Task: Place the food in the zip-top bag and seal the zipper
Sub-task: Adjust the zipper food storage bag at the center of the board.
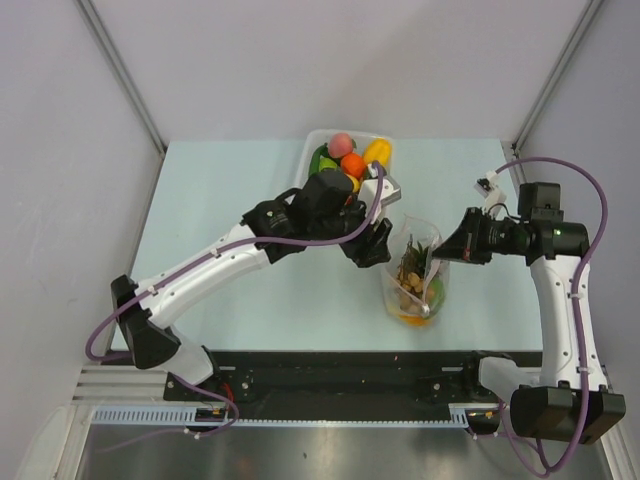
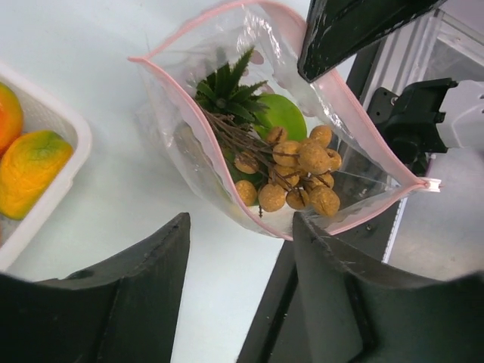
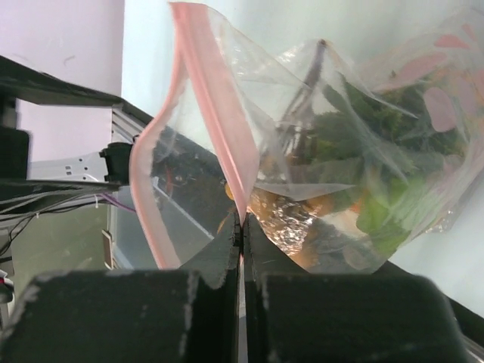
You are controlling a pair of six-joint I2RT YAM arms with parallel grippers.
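The clear zip-top bag (image 1: pixel 418 282) stands open on the table's right half, with the pineapple's green top (image 2: pixel 227 85), a green piece (image 2: pixel 283 113) and the brown bunch (image 2: pixel 299 175) inside. Its pink zipper strip (image 2: pixel 189 113) gapes wide. My right gripper (image 1: pixel 442 248) is shut on the bag's mouth edge (image 3: pixel 227 144) and holds it up. My left gripper (image 1: pixel 372 243) is open and empty just left of the bag, above the table. More food lies in the white tray (image 1: pixel 312 148): a pink piece (image 1: pixel 341 143), an orange one (image 1: pixel 352 165), a yellow mango (image 1: pixel 377 152).
The white tray stands at the table's far middle, right behind my left wrist; its rim also shows in the left wrist view (image 2: pixel 53 174) with orange-yellow fruit (image 2: pixel 30 170). A black rail (image 1: pixel 350 372) runs along the near edge. Grey walls close both sides.
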